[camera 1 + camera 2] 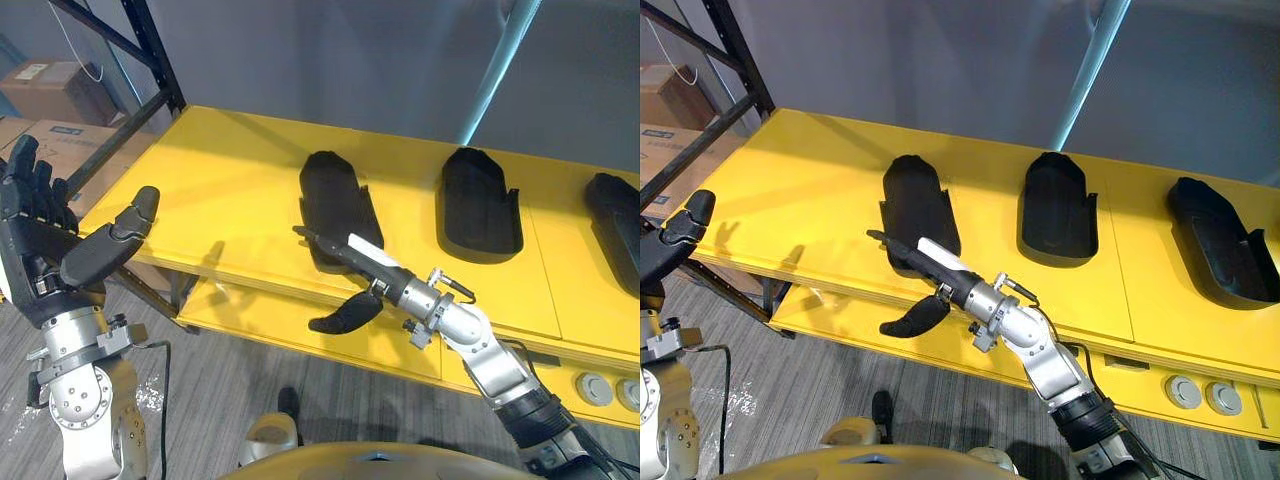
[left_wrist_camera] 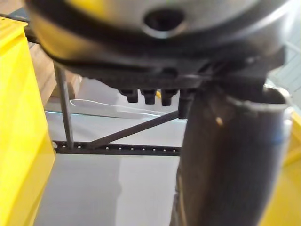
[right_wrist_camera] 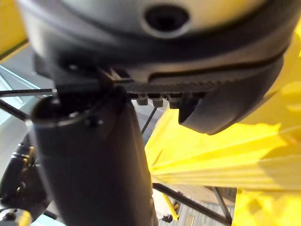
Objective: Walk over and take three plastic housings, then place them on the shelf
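**A:** Start at the left. What is the left hand [image 1: 45,240] doing?

**B:** It is held up off the left end of the yellow shelf [image 1: 220,190], with fingers straight, thumb out and nothing in it. The risk is small. If the arm swings inward, it could clip the shelf's left corner or the black rack frame [image 1: 150,60].

**A:** And the housings?

**B:** All three lie on the shelf. The left housing [image 1: 335,200] sits nearest the front edge. The right hand [image 1: 372,272] lies over its near end with fingers flat and straight, and its thumb hangs below the front edge. It grips nothing.

**A:** So what could go wrong?

**B:** I judge that a pull with flat fingers would slide that housing over the front edge and onto the floor. The thumb could also catch under the edge as the hand lifts.

**A:** And the others?

**B:** The middle housing [image 1: 478,205] and the right housing [image 1: 1220,240] rest farther back, well apart from both hands. The right one is a long reach, which invites an off-centre grab.
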Tool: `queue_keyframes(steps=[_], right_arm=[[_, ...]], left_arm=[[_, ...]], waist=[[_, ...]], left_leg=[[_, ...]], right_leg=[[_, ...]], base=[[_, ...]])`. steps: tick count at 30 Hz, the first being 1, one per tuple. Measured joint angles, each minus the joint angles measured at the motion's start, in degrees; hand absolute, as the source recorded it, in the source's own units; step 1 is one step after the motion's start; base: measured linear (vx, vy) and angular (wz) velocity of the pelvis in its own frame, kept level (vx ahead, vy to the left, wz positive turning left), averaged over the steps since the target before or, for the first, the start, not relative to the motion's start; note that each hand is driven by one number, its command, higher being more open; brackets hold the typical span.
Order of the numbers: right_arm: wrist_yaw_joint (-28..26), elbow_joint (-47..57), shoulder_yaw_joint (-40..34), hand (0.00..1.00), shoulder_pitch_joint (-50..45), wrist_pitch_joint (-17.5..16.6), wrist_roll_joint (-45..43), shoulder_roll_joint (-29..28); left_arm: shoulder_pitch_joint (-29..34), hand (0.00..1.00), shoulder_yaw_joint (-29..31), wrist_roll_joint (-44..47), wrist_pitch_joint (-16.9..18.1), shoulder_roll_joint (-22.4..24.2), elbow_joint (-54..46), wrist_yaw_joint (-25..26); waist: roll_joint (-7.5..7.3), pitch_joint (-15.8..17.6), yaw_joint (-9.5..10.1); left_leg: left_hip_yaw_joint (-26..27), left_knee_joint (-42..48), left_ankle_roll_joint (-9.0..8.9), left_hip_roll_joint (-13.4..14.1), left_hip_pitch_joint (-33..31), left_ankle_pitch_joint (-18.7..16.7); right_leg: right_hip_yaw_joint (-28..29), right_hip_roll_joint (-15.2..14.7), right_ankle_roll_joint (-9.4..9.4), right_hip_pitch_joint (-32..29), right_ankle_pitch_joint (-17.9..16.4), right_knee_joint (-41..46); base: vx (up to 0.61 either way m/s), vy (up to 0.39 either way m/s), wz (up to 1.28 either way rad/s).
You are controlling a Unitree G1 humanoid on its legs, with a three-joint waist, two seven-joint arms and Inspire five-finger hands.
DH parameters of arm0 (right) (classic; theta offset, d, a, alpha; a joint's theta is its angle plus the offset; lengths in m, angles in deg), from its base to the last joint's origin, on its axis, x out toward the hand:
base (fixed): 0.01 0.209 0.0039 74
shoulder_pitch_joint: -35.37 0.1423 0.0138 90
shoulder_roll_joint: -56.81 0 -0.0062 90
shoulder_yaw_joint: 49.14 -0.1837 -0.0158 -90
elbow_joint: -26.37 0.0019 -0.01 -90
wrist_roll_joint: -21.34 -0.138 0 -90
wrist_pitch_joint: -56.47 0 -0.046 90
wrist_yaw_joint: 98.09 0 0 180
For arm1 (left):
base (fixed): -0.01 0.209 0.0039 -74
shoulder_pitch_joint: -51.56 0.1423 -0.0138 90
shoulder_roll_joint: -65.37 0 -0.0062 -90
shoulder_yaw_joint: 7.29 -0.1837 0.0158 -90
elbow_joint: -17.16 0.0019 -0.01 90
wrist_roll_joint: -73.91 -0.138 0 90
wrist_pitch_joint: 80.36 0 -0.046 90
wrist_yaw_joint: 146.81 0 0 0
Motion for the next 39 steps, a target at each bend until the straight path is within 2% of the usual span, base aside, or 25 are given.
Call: queue_keyframes(steps=[5,13,21,27,29,33,36,39], right_arm=[[5.80,-6.18,0.27,1.00,4.63,0.28,2.39,-2.25],[11.31,-10.55,0.57,1.00,8.81,1.58,4.52,-4.36],[13.10,-13.39,0.55,1.00,11.75,2.11,4.37,-4.49],[12.41,-13.44,0.47,1.00,11.91,-1.27,4.30,-4.30],[12.03,-9.89,-0.23,1.00,11.54,-1.65,4.31,-3.55],[12.76,0.75,-6.05,1.00,10.11,-3.26,2.74,-2.84],[13.88,7.53,-13.65,1.00,8.17,-3.92,-7.86,-2.92],[16.73,10.43,-22.47,1.00,3.98,-4.12,-14.92,-6.48]], left_arm=[[-0.01,1.00,-1.34,-0.01,0.02,0.35,0.00,-0.18],[-0.02,1.00,-1.73,0.00,0.02,1.72,0.01,-0.21],[-0.01,1.00,-3.53,0.04,0.02,2.90,0.02,-1.26],[0.01,1.00,-3.81,0.04,0.02,3.88,0.02,-2.63],[0.16,1.00,-3.81,0.05,0.02,3.88,0.04,-3.13],[1.45,1.00,-3.82,0.34,0.15,3.87,0.04,-4.32],[2.35,1.00,-3.84,2.11,0.28,3.87,0.05,-5.00],[2.36,1.00,-3.78,4.37,1.40,3.90,0.04,-6.02]], waist=[[-0.18,0.14,0.01],[-0.73,0.95,0.64],[-0.45,1.69,1.44],[-0.36,2.56,1.38],[-0.54,2.68,1.29],[-0.56,2.68,1.17],[-0.59,2.66,1.03],[-0.65,2.55,-0.44]], left_leg=[[-0.31,0.00,0.02,0.11,-0.51,0.27],[-0.97,0.01,0.03,0.26,-1.23,0.59],[-1.55,0.01,0.01,0.17,-1.11,0.68],[-1.60,0.05,0.13,0.22,-1.08,0.86],[-1.59,0.19,0.28,0.23,-1.05,0.97],[-1.48,0.20,0.26,0.22,-0.85,0.94],[-0.87,0.05,-0.17,0.28,0.00,0.38],[0.55,-0.02,-0.33,0.43,0.73,-0.05]], right_leg=[[-0.45,0.08,-0.16,-0.43,0.04,0.07],[-1.20,0.31,-0.31,-0.76,-0.04,0.21],[-1.92,0.32,-0.42,0.07,-0.12,0.21],[-2.01,0.40,-0.41,0.16,-0.11,0.21],[-1.98,0.41,0.05,0.20,0.17,0.19],[-1.82,0.40,0.11,0.35,0.20,0.08],[-1.30,0.39,0.01,0.55,0.13,-0.07],[-0.24,0.37,-0.35,0.51,-0.09,-0.59]], base=[[0.00,0.006,0.01],[0.00,0.004,0.04],[0.00,0.007,0.03],[0.00,0.000,0.00],[0.00,0.000,0.00],[0.00,0.001,-0.01],[-0.01,0.009,-0.11],[-0.02,0.014,-0.20]])
